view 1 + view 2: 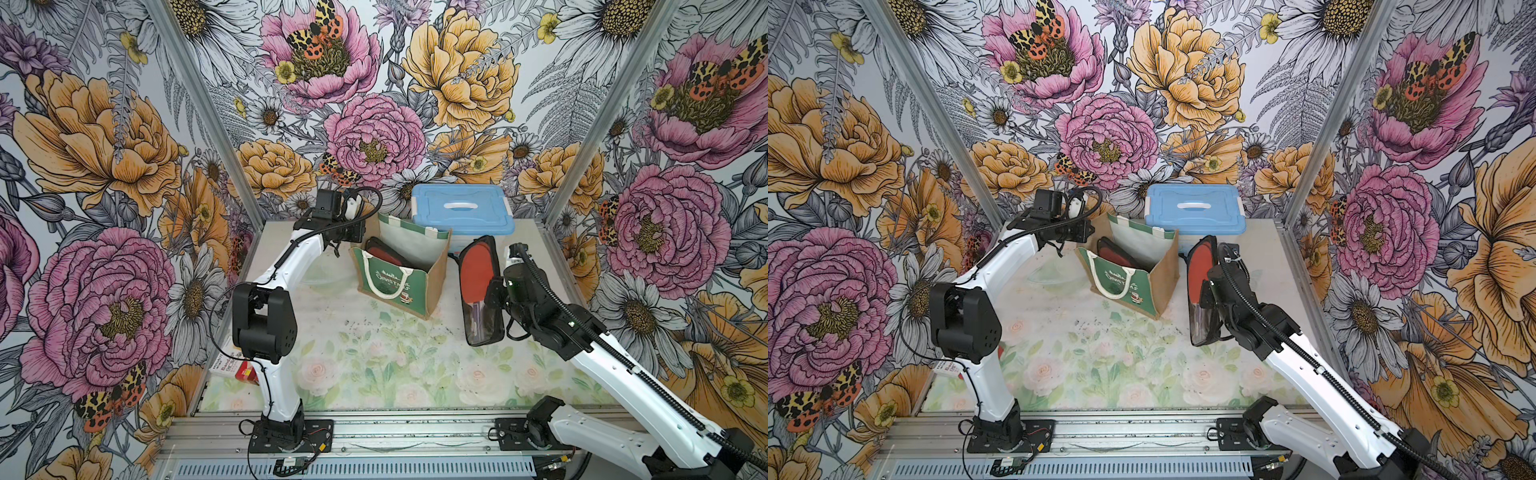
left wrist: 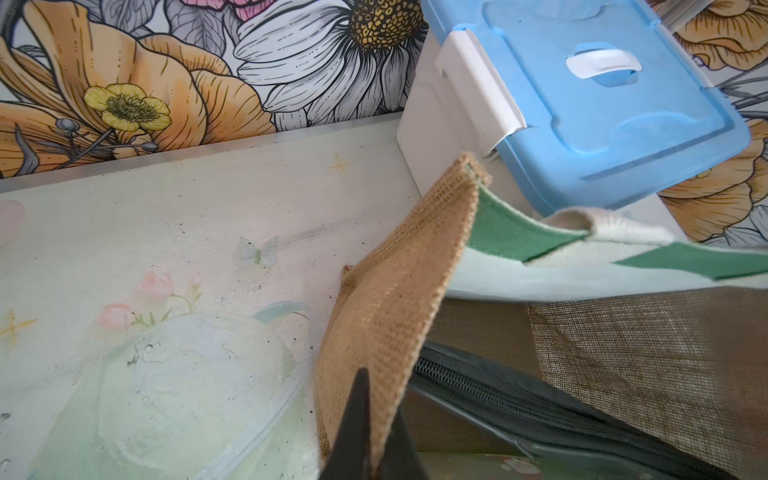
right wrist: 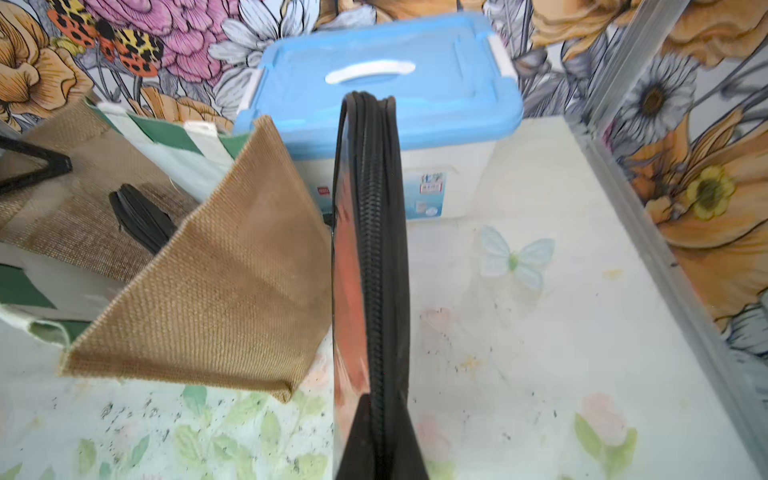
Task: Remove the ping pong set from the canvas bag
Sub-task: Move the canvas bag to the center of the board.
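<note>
Floral table (image 1: 374, 345), left tool (image 2: 380, 432) pinching canvas bag (image 1: 395, 286), right tool (image 3: 380, 440) holding case (image 1: 478, 274)

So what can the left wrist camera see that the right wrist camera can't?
Only the left wrist camera shows a faded round print on the table beside the canvas bag. Only the right wrist camera shows the right gripper shut on a zipped paddle case, outside the bag, with red showing through its side. Both show the bag, the black case inside it, the blue-lidded box and the table.
</note>
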### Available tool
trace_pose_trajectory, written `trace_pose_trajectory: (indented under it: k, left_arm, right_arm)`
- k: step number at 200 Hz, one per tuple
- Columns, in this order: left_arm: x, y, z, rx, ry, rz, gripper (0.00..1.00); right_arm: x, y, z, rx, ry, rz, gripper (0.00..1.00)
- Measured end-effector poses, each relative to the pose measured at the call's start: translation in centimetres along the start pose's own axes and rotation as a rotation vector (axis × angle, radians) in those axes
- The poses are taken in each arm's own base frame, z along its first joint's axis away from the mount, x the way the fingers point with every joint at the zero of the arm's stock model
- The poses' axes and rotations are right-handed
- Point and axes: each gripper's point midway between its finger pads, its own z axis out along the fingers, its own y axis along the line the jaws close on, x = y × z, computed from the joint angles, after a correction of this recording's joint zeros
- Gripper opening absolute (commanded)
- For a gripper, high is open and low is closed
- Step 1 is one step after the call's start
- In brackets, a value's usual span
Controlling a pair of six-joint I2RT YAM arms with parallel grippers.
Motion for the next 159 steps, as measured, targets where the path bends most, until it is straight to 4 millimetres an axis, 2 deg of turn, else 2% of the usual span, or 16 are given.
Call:
trace_pose_trajectory:
  k: [41,66,93,115,129,159]
  left_arm:
    - [1.2,1.4,-2.3,-0.037,-0.023,-0.105,0.0]
    - [1.8,2.2,-3.2,-0.054,-0.032,-0.149,0.0]
    - [1.8,2.3,-3.2,-0.055,-0.037,-0.167,0.0]
    - [1.9,2.3,-3.1,-0.054,-0.038,-0.174,0.0]
    - [1.9,2.3,-3.0,-0.054,-0.041,-0.174,0.0]
    - [1.9,2.4,-3.0,-0.055,-0.046,-0.174,0.0]
  right_arm:
    - [4.2,-1.4,0.7,-0.021,0.092,0.093,0.0]
    - [6.0,-2.6,1.4,-0.027,0.133,0.151,0.0]
    - [7.2,-3.5,3.0,-0.073,0.172,0.238,0.0]
    - [8.0,-3.4,5.0,-0.131,0.213,0.296,0.0]
    - [7.9,-2.6,6.1,-0.192,0.228,0.321,0.0]
    - [8.2,-1.1,7.2,-0.295,0.263,0.339,0.0]
